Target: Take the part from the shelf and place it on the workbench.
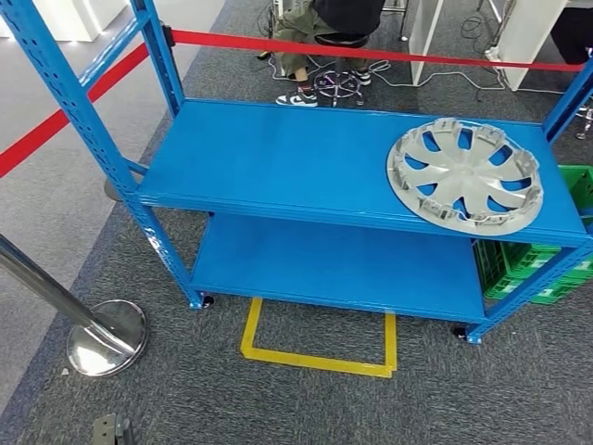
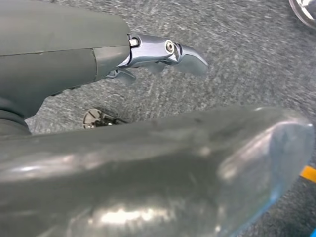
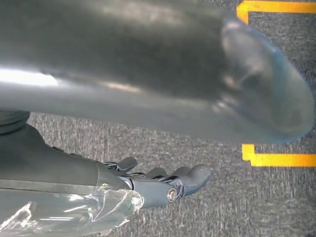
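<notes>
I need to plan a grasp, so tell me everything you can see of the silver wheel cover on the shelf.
The wheel cover is a round silver disc, plastic-looking, with curved spokes around a plain centre and blue shelf showing through the openings. Small clips stand along its rim. It lies flat at the right end of the blue shelf's upper deck, its near edge close to the front lip. Nothing else touches it.

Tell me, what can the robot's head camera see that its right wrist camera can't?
The head view alone shows the blue shelf with the silver wheel cover lying flat at its right end, a green crate behind it, a red barrier tape and a shiny post base. The right wrist view alone shows the right hand, hanging over the floor with its fingers apart and holding nothing. Both show the grey carpet and the yellow tape outline on it.
</notes>
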`<move>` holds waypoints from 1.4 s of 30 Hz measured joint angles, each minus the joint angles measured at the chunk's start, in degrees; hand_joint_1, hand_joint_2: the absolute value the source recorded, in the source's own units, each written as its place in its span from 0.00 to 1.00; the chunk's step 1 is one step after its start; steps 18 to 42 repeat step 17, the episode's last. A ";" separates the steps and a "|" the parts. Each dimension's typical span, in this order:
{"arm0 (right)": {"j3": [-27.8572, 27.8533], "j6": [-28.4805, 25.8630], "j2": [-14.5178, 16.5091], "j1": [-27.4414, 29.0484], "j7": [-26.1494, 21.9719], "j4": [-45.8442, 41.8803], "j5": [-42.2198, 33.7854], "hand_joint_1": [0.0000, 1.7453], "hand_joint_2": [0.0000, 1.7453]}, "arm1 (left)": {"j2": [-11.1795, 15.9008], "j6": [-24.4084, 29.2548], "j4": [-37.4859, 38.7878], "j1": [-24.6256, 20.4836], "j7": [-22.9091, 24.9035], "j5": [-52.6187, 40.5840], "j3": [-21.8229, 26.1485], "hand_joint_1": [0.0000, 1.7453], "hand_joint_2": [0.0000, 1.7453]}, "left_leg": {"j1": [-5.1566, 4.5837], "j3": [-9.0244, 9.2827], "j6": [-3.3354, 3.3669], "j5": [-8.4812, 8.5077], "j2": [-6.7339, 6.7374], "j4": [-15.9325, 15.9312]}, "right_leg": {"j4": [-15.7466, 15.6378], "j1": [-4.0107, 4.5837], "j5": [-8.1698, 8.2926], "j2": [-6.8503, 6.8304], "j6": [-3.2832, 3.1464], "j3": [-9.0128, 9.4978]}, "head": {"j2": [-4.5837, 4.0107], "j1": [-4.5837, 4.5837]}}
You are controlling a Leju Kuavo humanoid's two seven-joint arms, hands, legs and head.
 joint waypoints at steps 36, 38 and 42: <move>-0.66 0.65 -0.44 -0.18 0.60 0.00 -0.05 0.00 0.00 | -2.03 0.54 -0.29 0.09 -0.13 -0.68 -0.72 0.00 0.00 | -0.67 3.55 -0.12 -2.36 1.86 -0.55 | 0.71 0.61 1.40 -1.42 -1.48 -1.68 | 0.00 0.38; -0.66 0.65 -0.44 -0.18 0.60 0.00 -0.05 0.00 0.00 | -2.03 0.54 -0.29 0.09 -0.13 -0.68 -0.72 0.00 0.00 | -0.67 3.55 -0.12 -2.36 1.86 -0.55 | 0.71 0.61 1.40 -1.42 -1.48 -1.68 | 0.00 0.38; -0.66 0.65 -0.44 -0.18 0.60 0.00 -0.05 0.00 0.00 | -2.03 0.54 -0.29 0.09 -0.13 -0.68 -0.72 0.00 0.00 | -0.67 3.55 -0.12 -2.36 1.86 -0.55 | 0.71 0.61 1.40 -1.42 -1.48 -1.68 | 0.00 0.38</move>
